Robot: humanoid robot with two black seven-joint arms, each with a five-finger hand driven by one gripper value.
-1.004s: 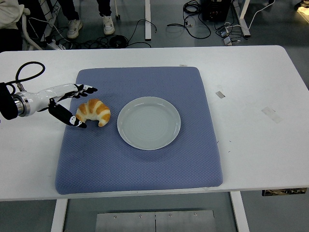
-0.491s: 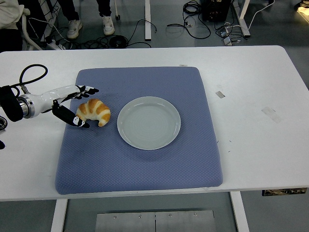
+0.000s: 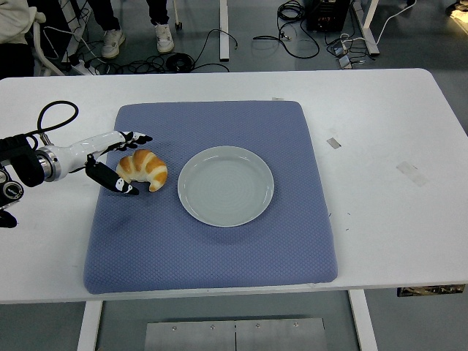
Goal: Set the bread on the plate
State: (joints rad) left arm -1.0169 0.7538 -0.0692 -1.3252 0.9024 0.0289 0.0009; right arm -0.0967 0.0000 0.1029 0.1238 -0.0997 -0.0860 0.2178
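A golden croissant (image 3: pixel 143 169) lies on the blue mat (image 3: pixel 212 248), just left of an empty pale plate (image 3: pixel 225 185). My left hand (image 3: pixel 126 161) reaches in from the left edge and sits around the croissant's left end. Its fingers (image 3: pixel 135 137) are spread above the bread and the thumb stretches below it, close to the crust but not closed on it. The right arm is out of view.
The mat covers the middle of the white table (image 3: pixel 387 146). Two small tape marks (image 3: pixel 333 142) lie on the table to the right of the mat. A person's shoes and several cables show on the floor beyond the far edge.
My left forearm has edged slightly further in and lowered a little, while the fingers stay spread by the croissant. The croissant and plate have not moved.
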